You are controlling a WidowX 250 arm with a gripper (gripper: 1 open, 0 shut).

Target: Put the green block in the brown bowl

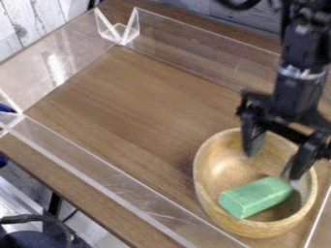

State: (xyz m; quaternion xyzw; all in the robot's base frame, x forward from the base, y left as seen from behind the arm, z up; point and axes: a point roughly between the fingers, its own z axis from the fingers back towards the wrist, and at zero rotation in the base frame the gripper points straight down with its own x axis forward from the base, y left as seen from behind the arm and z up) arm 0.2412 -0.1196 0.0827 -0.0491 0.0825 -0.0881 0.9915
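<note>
The green block point(255, 197) lies flat inside the brown bowl point(211, 184) at the table's near right, resting on the bowl's floor toward its right side. My gripper point(281, 155) hangs above the bowl, pointing down, open with its two black fingers spread wide and nothing between them. It is clear of the block. The fingertips hover over the bowl's far half, one near the rim's back and one over the right side.
A brown wooden tabletop point(130, 107) is fenced by clear acrylic walls point(77, 160), with a folded clear corner piece point(119, 27) at the back left. The bowl sits close to the table's front right edge.
</note>
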